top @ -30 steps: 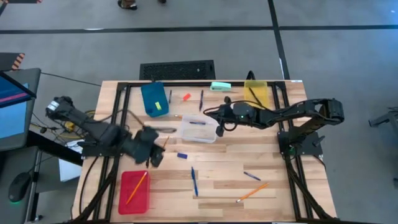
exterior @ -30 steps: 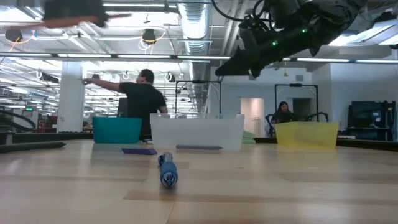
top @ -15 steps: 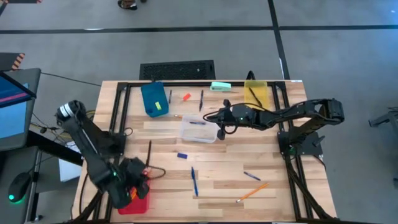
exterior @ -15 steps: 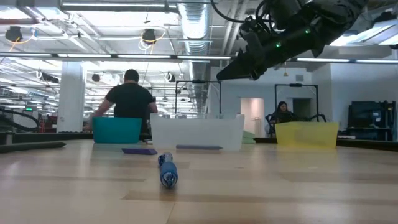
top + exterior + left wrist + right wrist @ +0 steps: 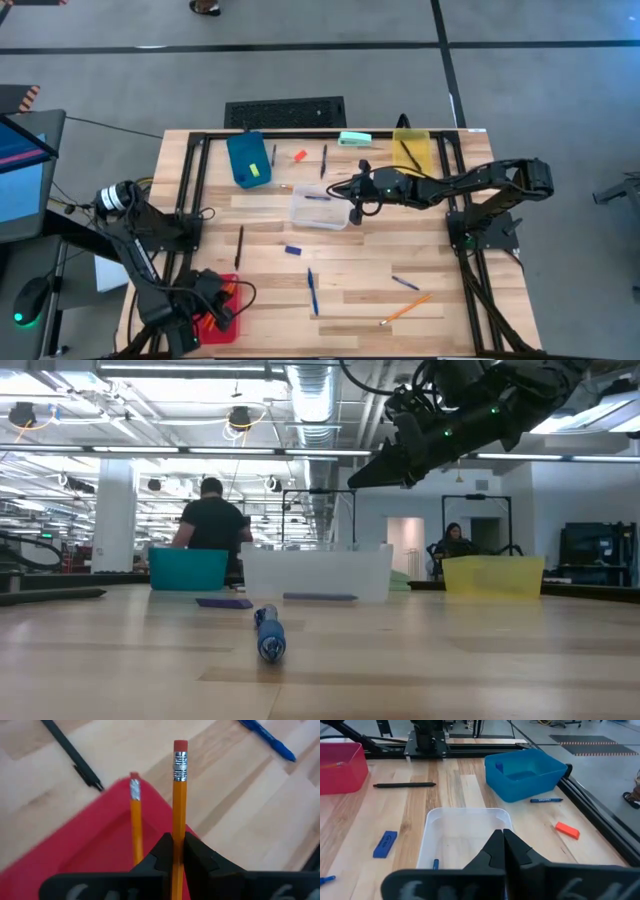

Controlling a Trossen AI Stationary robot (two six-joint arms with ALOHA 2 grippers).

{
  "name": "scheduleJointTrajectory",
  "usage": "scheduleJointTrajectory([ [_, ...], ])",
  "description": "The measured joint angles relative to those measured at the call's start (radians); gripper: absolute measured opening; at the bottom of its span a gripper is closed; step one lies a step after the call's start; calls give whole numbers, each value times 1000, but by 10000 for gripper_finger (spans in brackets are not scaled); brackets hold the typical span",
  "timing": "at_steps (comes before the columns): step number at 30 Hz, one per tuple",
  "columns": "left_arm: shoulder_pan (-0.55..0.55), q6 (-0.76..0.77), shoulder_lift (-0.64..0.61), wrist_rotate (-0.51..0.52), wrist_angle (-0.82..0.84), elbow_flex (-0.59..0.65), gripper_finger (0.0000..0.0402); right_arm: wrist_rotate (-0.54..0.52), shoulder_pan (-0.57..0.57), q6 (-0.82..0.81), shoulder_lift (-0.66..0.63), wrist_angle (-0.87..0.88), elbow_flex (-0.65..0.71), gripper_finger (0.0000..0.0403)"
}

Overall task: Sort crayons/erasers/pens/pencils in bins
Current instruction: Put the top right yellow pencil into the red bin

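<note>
My left gripper is at the table's near left, over the red bin, also seen in the high view, and is shut on an orange pencil. A second orange pencil lies inside the red bin. My right gripper is shut with nothing showing between its fingers. It hovers above the right end of the clear bin, which holds a blue pen. The right arm shows high above the clear bin in the low view. My left gripper pinches the orange pencil's shaft between its two fingers. The pencil lies along the fingers and sticks out ahead of them. Its metal band and pink eraser end are out front, past the red bin's corner. How far back it reaches is hidden by the fingers.
On the table lie a black pen, a blue eraser, blue pens and an orange pencil. At the far side are the blue bin, the yellow bin, an orange-red eraser and a mint-green object.
My left gripper has swung from the table's left middle toward the near edge, carrying the orange pencil to the red bin. The black pen it covered now lies uncovered.
</note>
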State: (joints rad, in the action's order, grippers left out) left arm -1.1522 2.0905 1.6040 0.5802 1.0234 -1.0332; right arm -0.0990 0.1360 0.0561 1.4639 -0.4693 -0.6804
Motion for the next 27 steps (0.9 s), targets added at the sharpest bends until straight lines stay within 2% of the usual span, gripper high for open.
scheduleJointTrajectory([
  [4,1,7,-1,-7,39,0,10,0,0,1,0,0,0,4],
  [8,5,-18,0,-68,44,0,11,1,0,6,0,-1,0,6],
  [13,9,-39,-1,-53,40,0,14,2,4,7,0,-2,0,3],
  [27,8,-44,-1,-95,40,0,29,2,4,31,0,0,-1,4],
])
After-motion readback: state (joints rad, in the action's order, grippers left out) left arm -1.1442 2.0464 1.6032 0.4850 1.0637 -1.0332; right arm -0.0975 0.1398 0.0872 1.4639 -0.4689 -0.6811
